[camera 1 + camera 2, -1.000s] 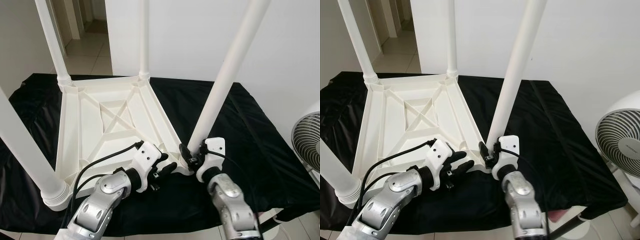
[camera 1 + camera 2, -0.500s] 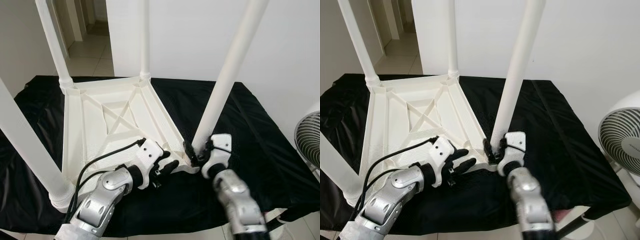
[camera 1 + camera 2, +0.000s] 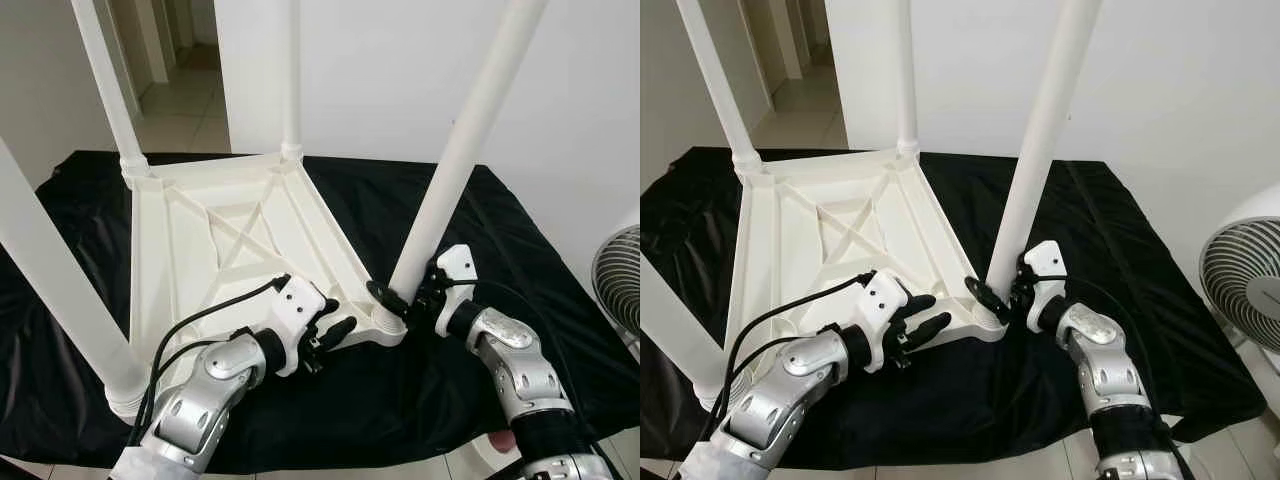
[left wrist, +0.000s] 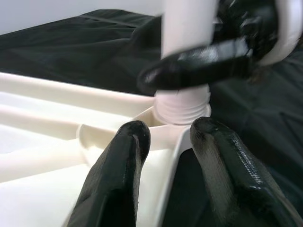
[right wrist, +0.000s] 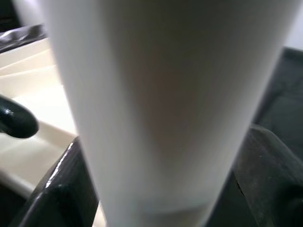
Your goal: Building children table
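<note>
At the lower middle of the left eye view, the right end effector (image 3: 398, 298) is clamped around the base of the near right leg (image 3: 466, 148), while the left end effector (image 3: 340, 332), fingers apart, rests against the upturned tabletop (image 3: 200, 255) on the black-draped bench (image 3: 500, 230). All four legs stand in their sockets, pointing up; this last one probably needs final tightening.

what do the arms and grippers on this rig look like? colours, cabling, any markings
Both arms are brushed silver metal with rounded, segmented joints. Each wrist carries a white plastic housing. The left gripper and the right gripper each have two long, glossy black fingers with rounded tips. Black cables loop from the left wrist housing back along the forearm; a thinner black cable runs along the right forearm. No markings are legible.
</note>
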